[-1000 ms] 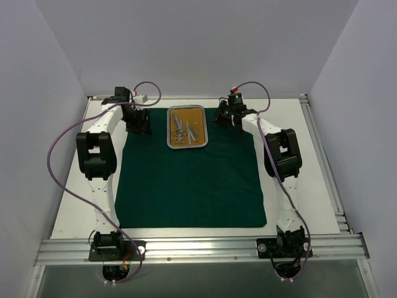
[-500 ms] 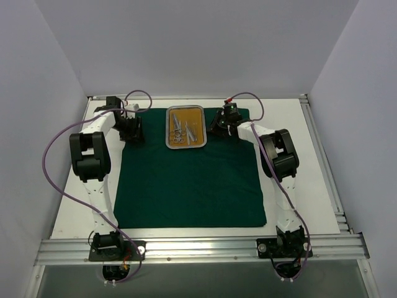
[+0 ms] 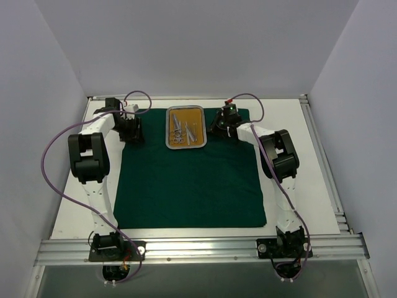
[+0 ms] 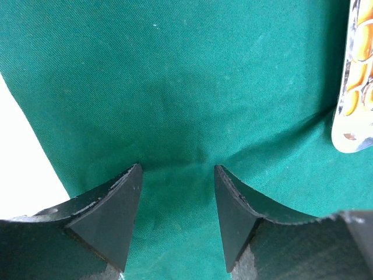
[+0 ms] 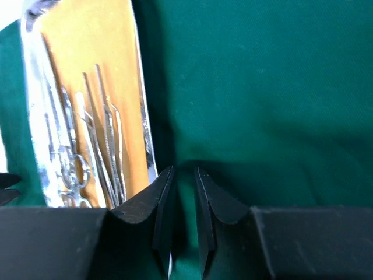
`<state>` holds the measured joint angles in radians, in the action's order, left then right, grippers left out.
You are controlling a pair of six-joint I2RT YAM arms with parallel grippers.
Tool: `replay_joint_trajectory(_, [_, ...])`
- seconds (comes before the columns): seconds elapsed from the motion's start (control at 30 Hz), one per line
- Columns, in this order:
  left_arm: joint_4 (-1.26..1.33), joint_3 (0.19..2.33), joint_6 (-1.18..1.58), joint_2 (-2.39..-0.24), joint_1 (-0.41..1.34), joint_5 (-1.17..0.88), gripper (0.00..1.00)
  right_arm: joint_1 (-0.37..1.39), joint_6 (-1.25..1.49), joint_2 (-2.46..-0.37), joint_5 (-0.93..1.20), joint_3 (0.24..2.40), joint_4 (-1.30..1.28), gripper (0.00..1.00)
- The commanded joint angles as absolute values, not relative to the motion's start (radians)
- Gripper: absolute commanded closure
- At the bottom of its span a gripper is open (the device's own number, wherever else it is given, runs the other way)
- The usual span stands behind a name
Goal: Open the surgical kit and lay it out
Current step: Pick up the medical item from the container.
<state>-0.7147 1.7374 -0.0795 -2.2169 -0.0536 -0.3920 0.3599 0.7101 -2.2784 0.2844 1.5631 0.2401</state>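
The dark green cloth wrap [image 3: 186, 180] lies spread flat over the table. On its far middle stands the steel tray [image 3: 185, 127] with an orange-brown floor, and several silver instruments [image 5: 99, 146] lie inside. My left gripper [image 3: 131, 129] is at the cloth's far left corner. In the left wrist view it [image 4: 178, 169] stands open, tips down on the cloth [image 4: 175, 76], with the tray's rim [image 4: 355, 87] at the right. My right gripper [image 3: 220, 123] sits just right of the tray [image 5: 87, 70]. Its jaws [image 5: 184, 169] are nearly together on a raised fold of cloth [image 5: 262, 87].
White tabletop [image 3: 298, 167] borders the cloth on all sides and shows at the left of the left wrist view [image 4: 23, 169]. Aluminium rails [image 3: 198, 248] run along the near edge, and purple cables [image 3: 53, 167] loop beside each arm. Grey walls enclose the table.
The right gripper has shifted slightly left toward the tray and narrowed its jaws onto the cloth. The left arm has swung a little leftward; its jaws stay about as wide.
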Motion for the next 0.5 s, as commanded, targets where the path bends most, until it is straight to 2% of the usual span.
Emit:
replay_joint_trajectory(0.0, [-0.716,1.715,-0.084,-2.192,-0.064,-0.385,0.37,0.364,0.632,-2.194,0.171,1.600,0.106,0.84])
replay_joint_trajectory(0.17, [-0.712,1.721,-0.127,-2.108,-0.064,-0.393,0.36,0.411,0.502,-2.128,-0.049,1.706,-0.015,0.83])
replay_joint_trajectory(0.27, [-0.707,1.721,-0.147,-2.056,-0.063,-0.391,0.35,0.461,0.446,-2.131,-0.112,1.758,-0.067,0.82])
replay_joint_trajectory(0.47, [-0.718,1.715,-0.178,-1.988,-0.063,-0.367,0.34,0.525,0.440,-2.246,-0.239,1.907,-0.196,0.81])
